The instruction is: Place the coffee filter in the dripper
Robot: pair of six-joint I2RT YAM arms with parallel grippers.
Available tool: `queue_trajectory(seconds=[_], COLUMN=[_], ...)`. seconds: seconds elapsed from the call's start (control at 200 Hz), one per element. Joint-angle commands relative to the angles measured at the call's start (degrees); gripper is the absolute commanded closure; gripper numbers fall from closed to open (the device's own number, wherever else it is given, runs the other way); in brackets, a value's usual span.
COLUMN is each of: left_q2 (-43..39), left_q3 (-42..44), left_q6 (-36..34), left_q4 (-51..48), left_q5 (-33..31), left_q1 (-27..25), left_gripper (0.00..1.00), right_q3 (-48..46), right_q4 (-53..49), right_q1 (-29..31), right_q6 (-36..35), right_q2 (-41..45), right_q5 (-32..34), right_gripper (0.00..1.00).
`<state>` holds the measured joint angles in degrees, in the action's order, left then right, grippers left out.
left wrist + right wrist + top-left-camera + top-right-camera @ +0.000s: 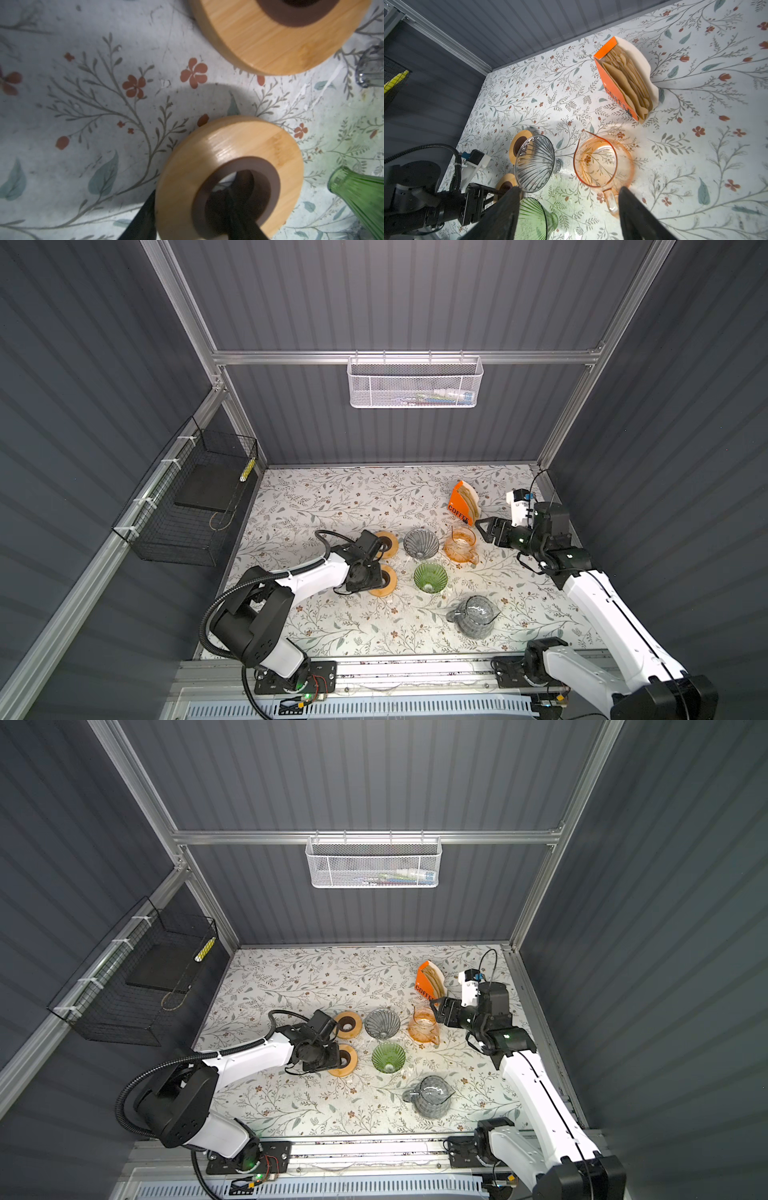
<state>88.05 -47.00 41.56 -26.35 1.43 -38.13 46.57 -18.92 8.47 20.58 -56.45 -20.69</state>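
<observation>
The left gripper (187, 207) straddles the wall of the nearer wooden ring (239, 143), one finger through its hole; whether it grips cannot be told. The right gripper (568, 189) stands open beside the orange jug (602, 162), near the right edge of the table (332, 497).

The green dripper (430, 577) is glossy glass, the ring (228, 143) smooth wood.

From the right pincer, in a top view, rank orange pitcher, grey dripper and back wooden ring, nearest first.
1. Orange pitcher, just left of the right pincer.
2. Grey dripper, mid-table.
3. Back wooden ring, beside the left arm.
</observation>
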Motion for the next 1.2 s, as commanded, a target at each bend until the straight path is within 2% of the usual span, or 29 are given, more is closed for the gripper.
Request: queue_trajectory(seconds=[0.0, 0.26, 0.565, 0.876, 1.196], left_q2=[0.4, 0.6, -1.2, -5.3, -8.6], left_q3=[-1.2, -1.6, -2.3, -6.8, -14.4], left_q6=[-1.1, -2.4, -3.8, -6.9, -11.6], left_q4=[-1.6, -2.0, -3.0, -7.2, -14.3], left_q5=[-0.5, -1.0, -1.2, 1.4, 5.3], left_q1=[0.3, 0.3, 0.3, 0.3, -0.2], left_gripper=[0.53, 0.71, 0.83, 0.93, 0.96], right_q3=[-0.5, -0.6, 0.7, 3.0, 5.1], right_q4=[-3.8, -11.0, -17.0, -23.2, -23.6], right_q1=[1.5, 5.5, 8.3, 9.1, 9.2], right_q6=[0.3, 0.8, 0.6, 0.0, -0.5], right_q2=[2.3, 7.2, 9.9, 12.8, 11.8], right_q5=[0.9, 4.9, 6.8, 6.2, 6.4], right_gripper=[0.25, 0.26, 0.27, 0.27, 0.26])
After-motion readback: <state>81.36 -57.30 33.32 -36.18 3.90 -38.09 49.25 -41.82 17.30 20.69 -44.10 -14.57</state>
